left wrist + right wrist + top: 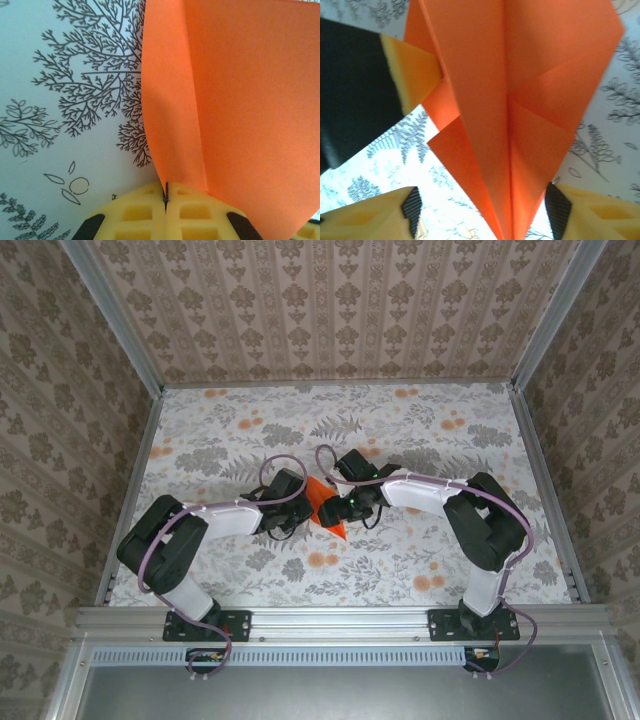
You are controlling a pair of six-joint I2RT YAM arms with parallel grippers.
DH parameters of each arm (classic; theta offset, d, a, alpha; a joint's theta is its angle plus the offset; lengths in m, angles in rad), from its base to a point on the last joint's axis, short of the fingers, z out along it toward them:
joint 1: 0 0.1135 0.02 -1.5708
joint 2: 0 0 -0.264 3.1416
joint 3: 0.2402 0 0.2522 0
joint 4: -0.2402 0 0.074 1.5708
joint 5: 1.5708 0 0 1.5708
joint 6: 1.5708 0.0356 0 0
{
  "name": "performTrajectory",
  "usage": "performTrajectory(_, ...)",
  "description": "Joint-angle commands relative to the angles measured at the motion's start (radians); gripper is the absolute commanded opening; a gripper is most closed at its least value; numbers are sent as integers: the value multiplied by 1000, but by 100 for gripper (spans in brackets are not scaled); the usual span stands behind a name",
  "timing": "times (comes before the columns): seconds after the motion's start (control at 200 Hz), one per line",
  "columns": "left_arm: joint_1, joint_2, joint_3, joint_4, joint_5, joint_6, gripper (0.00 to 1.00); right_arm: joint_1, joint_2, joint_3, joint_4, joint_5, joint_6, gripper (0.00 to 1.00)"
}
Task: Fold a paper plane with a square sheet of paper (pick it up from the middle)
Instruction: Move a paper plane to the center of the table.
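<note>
Orange paper plane | left claw pinching edge | right claw wide | crease: right wrist

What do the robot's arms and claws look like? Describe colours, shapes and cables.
The left arm and right arm have white shells between black joints, with a mauve cable looping along each. The left claw has yellow moulded fingers with square recesses and black patches; the right claw matches.

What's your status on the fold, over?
Left hand shut on folded orange paper. Right hand open, astride its pointed end. Nothing in the way.
</note>
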Motion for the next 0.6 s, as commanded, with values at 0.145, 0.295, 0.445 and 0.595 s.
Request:
performTrajectory(0.145,6,-13,-10,1,12,10,1,16,16,23,10,-123,-26,57)
performTrajectory(0.295,7,-9,-9,1,16,9,1,23,29,35,-10,-78,-41,58)
performTrajectory(0.445,6,-5,-7,3,23,11,1,34,51,54,-41,-10,-71,61)
performTrajectory(0.595,7,-1,-5,4,28,11,1,45,62,73,-52,28,-88,62)
